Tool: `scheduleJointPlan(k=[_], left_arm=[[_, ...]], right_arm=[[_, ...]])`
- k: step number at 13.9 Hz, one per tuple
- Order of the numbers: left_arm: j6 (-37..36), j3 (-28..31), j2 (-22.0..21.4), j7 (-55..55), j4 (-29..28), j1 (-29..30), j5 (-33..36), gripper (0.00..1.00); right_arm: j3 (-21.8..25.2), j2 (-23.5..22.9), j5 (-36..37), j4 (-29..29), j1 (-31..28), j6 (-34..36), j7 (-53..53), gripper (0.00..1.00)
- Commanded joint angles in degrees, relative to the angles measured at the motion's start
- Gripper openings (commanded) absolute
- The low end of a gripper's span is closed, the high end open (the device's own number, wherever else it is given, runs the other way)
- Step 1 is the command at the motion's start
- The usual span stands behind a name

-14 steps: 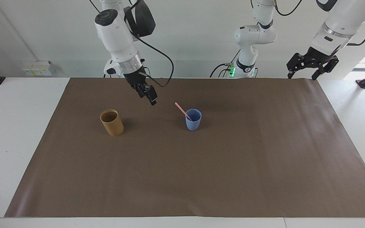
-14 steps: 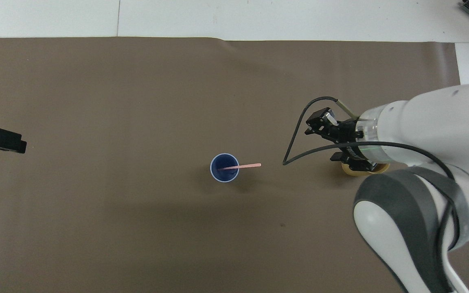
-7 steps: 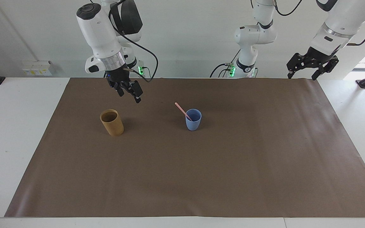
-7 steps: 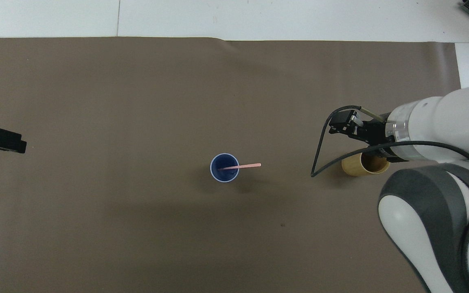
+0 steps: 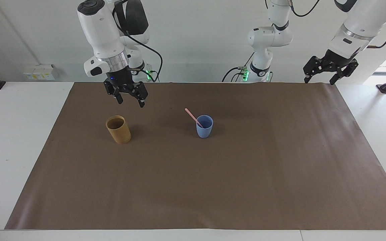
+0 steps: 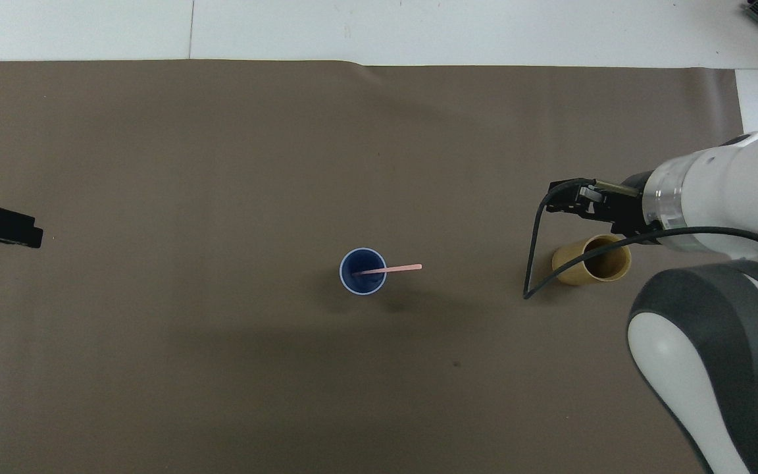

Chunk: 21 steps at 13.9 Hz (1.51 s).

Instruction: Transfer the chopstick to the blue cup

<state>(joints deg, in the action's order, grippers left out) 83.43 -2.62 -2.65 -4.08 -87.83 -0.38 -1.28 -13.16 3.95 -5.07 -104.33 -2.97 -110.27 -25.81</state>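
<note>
Right now, as I read it from my station:

Chopstick: I see one pale-pink chopstick standing slanted in the blue cup, its lower end inside and its upper end sticking out over the rim toward the right arm's end of the table.

Blue cup: upright near the middle of the brown mat; the overhead view lets me look straight into it and see the stick's lower end resting inside.

Tan cup: upright on the mat toward the right arm's end, well apart from the blue cup; from overhead I can see its open mouth, partly crossed by the right arm's black cable.

Right gripper: up in the air over the mat beside the tan cup, fingers spread apart and nothing between them. The facing view shows me that spread plainly; overhead it is half hidden by the wrist.

Left gripper: waiting above the mat's edge at the left arm's end, fingers apart and holding nothing. Overhead only its dark tip shows.
</note>
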Motion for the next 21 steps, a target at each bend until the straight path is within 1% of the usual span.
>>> scheduleJointPlan(k=[1, 3, 4, 5, 6, 7, 8, 9, 10, 14, 16, 18, 21], left_arm=[[-0.64, -0.28, -0.25, 0.12, 0.47, 0.55, -0.39, 1.0], [-0.55, -0.37, -0.25, 0.04, 0.47, 0.55, -0.39, 1.0], [-0.64, -0.37, -0.25, 0.12, 0.47, 0.55, -0.39, 1.0], [-0.55, -0.37, -0.25, 0.12, 0.47, 0.55, -0.39, 1.0], [-0.55, -0.28, -0.25, 0.12, 0.47, 0.55, -0.39, 1.0], [-0.55, -0.37, -0.25, 0.04, 0.47, 0.55, -0.39, 1.0], [-0.55, -0.37, -0.25, 0.12, 0.47, 0.55, -0.39, 1.0], [-0.55, -0.37, -0.25, 0.12, 0.47, 0.55, -0.39, 1.0], [-0.55, -0.37, -0.25, 0.12, 0.47, 0.55, -0.39, 1.0], [-0.55, -0.28, -0.25, 0.12, 0.47, 0.55, -0.39, 1.0], [-0.64, -0.37, -0.25, 0.12, 0.38, 0.55, -0.39, 1.0], [-0.64, -0.28, -0.25, 0.04, 0.47, 0.55, -0.39, 1.0], [-0.55, -0.28, -0.25, 0.12, 0.47, 0.55, -0.39, 1.0]], right_arm=[[-0.73, -1.22, 1.72, 2.55, -2.39, 0.67, 4.71, 1.0], [-0.47, -0.43, 2.61, 2.73, -2.92, 1.89, 7.26, 1.0], [0.67, -0.86, 2.78, 4.04, -1.27, 3.3, 7.7, 1.0], [5.55, -1.13, 3.91, 5.79, 2.75, 4.01, 7.79, 1.0], [10.91, -1.13, 4.88, 6.07, 8.18, 4.19, 7.97, 1.0], [15.48, -1.13, 5.76, 6.42, 11.72, 4.71, 7.97, 1.0], [17.88, -1.22, 6.12, 8.16, 12.89, 7.5, 8.41, 1.0], [18.25, -1.74, 6.04, 10.18, 12.37, 10.31, 9.72, 1.0], [18.25, -2.27, 6.04, 10.98, 12.2, 12.17, 11.47, 1.0], [18.34, -1.93, 5.25, 10.91, 10.79, 14.56, 13.42, 1.0], [17.21, -2.27, 4.72, 10.99, 8.51, 14.83, 13.42, 1.0], [13.61, -2.28, 4.28, 10.91, 5.09, 14.91, 13.42, 1.0], [13.07, -2.19, 4.45, 10.38, 4.64, 14.74, 13.68, 1.0]])
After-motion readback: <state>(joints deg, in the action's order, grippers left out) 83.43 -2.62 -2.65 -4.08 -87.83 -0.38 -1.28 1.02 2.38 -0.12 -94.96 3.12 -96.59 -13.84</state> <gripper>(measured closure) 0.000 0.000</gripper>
